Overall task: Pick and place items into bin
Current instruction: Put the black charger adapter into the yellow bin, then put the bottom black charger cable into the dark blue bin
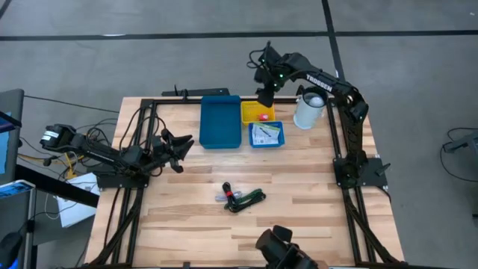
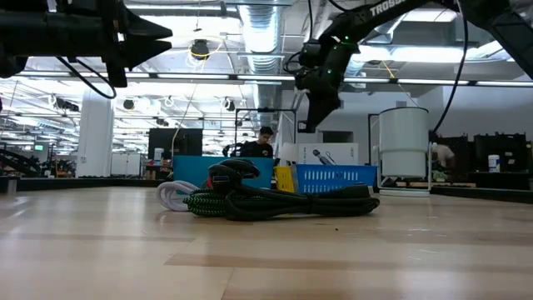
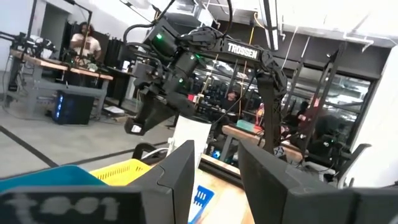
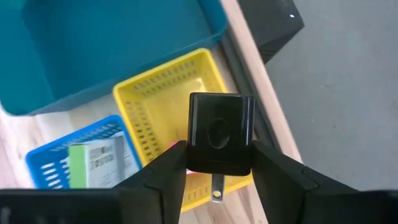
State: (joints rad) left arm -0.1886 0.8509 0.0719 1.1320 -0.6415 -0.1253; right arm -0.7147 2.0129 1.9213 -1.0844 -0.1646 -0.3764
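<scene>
High view: right gripper [image 1: 265, 96] raised over the yellow bin [image 1: 257, 113] at the far side of the tabletop [image 1: 299, 194], beside the teal tray [image 1: 220, 122], blue basket [image 1: 267, 135] and white jug [image 1: 308, 110]. Cable bundle [image 1: 241, 199] lies mid-tabletop, well apart from both grippers. Left gripper [image 1: 181, 143] waits at the left side, fingers spread.

Low view: cable bundle [image 2: 275, 200] on the wood in the foreground, right gripper [image 2: 321, 104] high behind it.

Left wrist view: own fingers [image 3: 177, 177] parted, nothing between.

Right wrist view: right gripper [image 4: 217, 162] clamps a black plug adapter [image 4: 220, 134], prong down, directly above the yellow bin [image 4: 158, 102].
</scene>
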